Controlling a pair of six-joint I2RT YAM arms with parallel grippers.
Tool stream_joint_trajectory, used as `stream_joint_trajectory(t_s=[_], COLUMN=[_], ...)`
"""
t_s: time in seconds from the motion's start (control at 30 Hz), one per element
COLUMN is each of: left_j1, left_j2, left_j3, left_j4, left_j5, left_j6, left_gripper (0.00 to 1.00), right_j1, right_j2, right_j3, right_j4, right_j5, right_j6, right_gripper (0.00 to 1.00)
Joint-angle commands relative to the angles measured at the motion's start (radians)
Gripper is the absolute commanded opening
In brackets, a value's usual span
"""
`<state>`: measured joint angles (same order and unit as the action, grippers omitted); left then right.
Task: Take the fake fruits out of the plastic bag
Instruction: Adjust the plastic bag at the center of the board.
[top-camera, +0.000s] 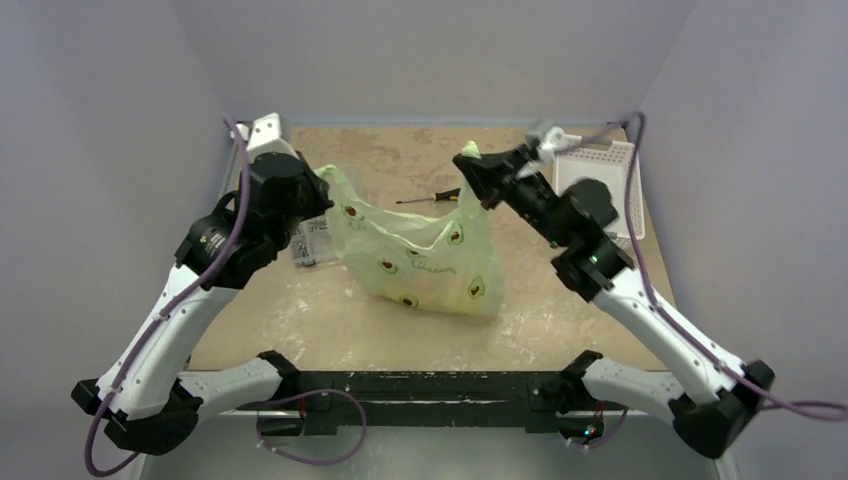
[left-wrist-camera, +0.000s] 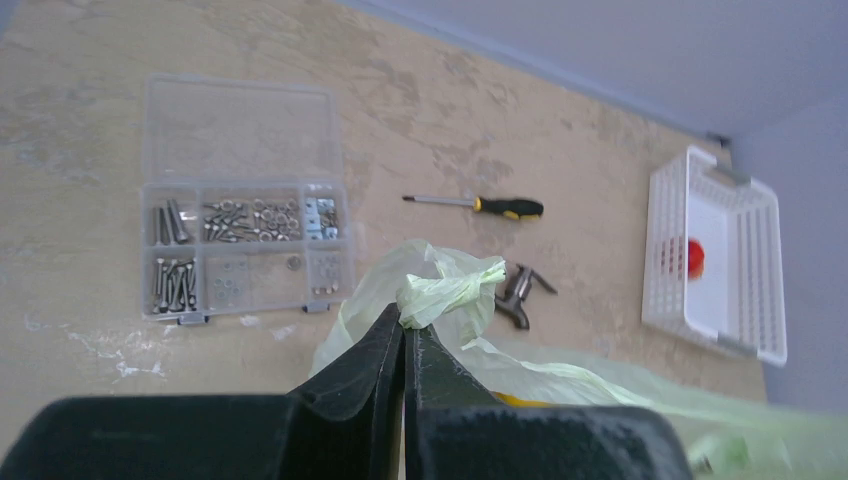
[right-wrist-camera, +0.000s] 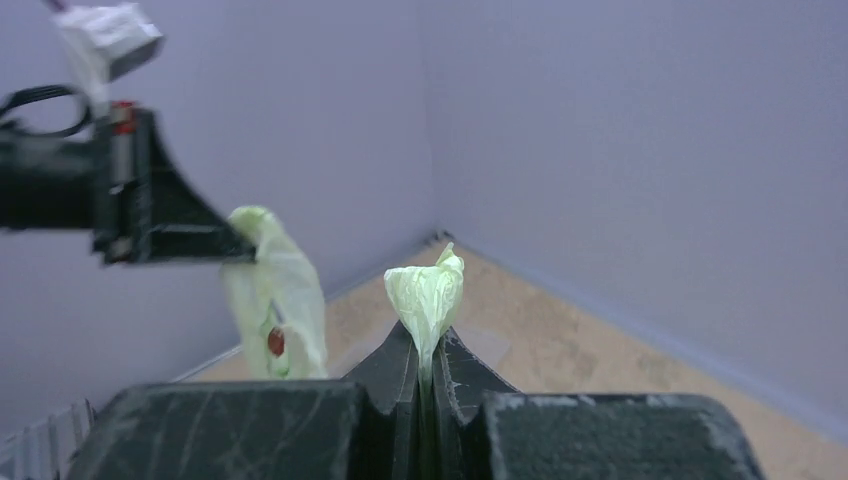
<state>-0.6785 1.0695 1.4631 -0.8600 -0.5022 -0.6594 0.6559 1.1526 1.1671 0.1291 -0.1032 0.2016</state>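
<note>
Left claw (left-wrist-camera: 404, 322) and right claw (right-wrist-camera: 428, 350) both pressed together, each pinching a bunched top bit of the plastic bag (top-camera: 430, 262), which sags between and below them; film looks thin, light, slippery, so bunched edges seem the best hold; fake fruits hidden inside.

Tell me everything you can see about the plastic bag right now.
The plastic bag is thin, crinkly, translucent pale yellow-green film with small dark printed marks. It hangs spread between the arms: the left gripper is shut on a bunched piece at its left top, the right gripper on another at its right top. Its body sags above the table. Something yellow shows faintly through it in the left wrist view.
</note>
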Motion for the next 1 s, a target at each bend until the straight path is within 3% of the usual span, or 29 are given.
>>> stream_joint_trajectory(t_s=[0.0, 0.1, 0.33, 0.5, 0.57, 0.6, 0.67, 0.73, 0.87, 0.9, 0.97], left_j1=[0.206, 0.343, 0.487, 0.519, 0.519, 0.518, 0.517, 0.516, 0.516, 0.517, 0.517], left_j2=[-0.011, -0.001, 0.021, 0.043, 0.068, 0.076, 0.087, 0.085, 0.066, 0.064, 0.062], left_j3=[0.060, 0.051, 0.012, 0.024, 0.045, 0.045, 0.039, 0.020, 0.007, 0.011, 0.021], left_j4=[-0.067, -0.042, -0.048, 0.019, 0.035, 0.051, 0.070, 0.087, 0.088, 0.084, 0.074], left_j5=[0.045, 0.250, 0.419, 0.562, 0.668, 0.733, 0.816, 0.849, 0.828, 0.820, 0.806], left_j6=[-0.217, -0.222, -0.149, 0.038, 0.086, 0.100, 0.091, 0.085, 0.085, 0.090, 0.101], left_gripper=[0.00, 0.00, 0.00, 0.00, 0.00, 0.00, 0.00, 0.00, 0.00, 0.00, 0.00], right_j1=[0.004, 0.001, 0.001, -0.001, 0.002, 0.002, 0.008, 0.042, 0.291, 0.350, 0.403], right_j2=[-0.245, -0.272, -0.370, -0.384, -0.357, -0.336, -0.272, -0.197, -0.123, -0.107, -0.054], right_j3=[-0.251, -0.241, -0.322, -0.328, -0.274, -0.241, -0.170, -0.040, 0.091, 0.096, 0.128], right_j4=[0.447, 0.300, 0.231, 0.127, 0.034, -0.019, -0.100, -0.271, -0.534, -0.578, -0.701], right_j5=[-0.212, -0.272, -0.197, -0.143, -0.243, -0.301, -0.405, -0.505, -0.509, -0.546, -0.625], right_j6=[-0.210, -0.288, -0.290, -0.305, -0.286, -0.264, -0.217, -0.172, -0.251, -0.255, -0.300], right_gripper=[0.00, 0.00, 0.00, 0.00, 0.00, 0.05, 0.28, 0.43, 0.74, 0.79, 0.79])
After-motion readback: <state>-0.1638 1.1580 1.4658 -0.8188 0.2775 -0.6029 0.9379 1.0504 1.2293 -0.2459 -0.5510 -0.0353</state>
